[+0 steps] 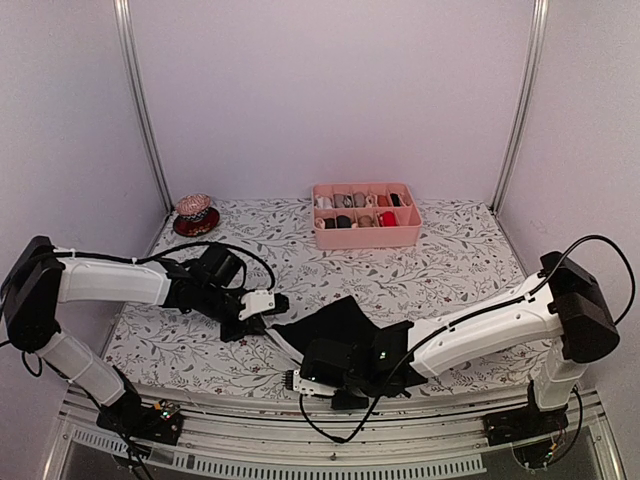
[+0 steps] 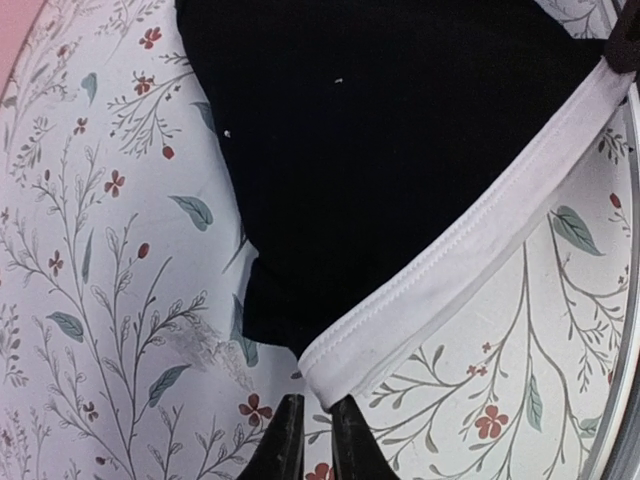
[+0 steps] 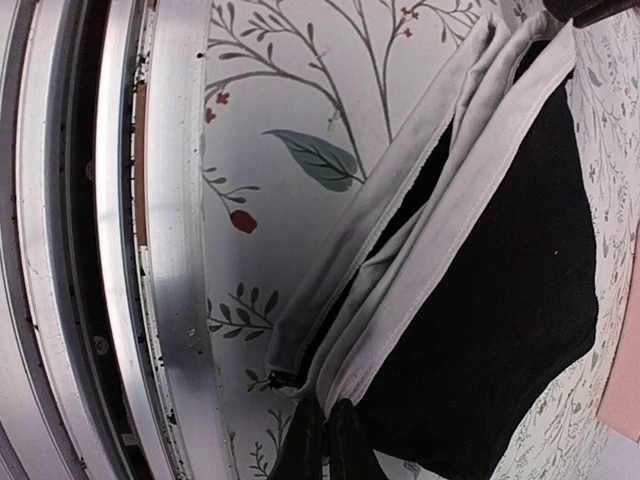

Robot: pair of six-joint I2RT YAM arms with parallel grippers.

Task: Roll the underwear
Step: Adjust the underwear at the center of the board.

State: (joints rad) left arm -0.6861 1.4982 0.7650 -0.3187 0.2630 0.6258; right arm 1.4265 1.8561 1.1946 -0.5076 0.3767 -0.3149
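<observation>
Underwear (image 1: 340,325) at the near middle of the tabletop (image 1: 450,270), left hand (image 2: 318,435) slightly open at its pale waistband and right hand (image 3: 322,435) clenched on it; a shallow pinch could slip, skewing the roll.

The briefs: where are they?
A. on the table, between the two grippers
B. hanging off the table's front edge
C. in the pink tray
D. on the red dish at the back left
A: the top view shows the briefs on the table, with the left gripper and the right gripper at their pale waistband; the tray stands far behind.
</observation>
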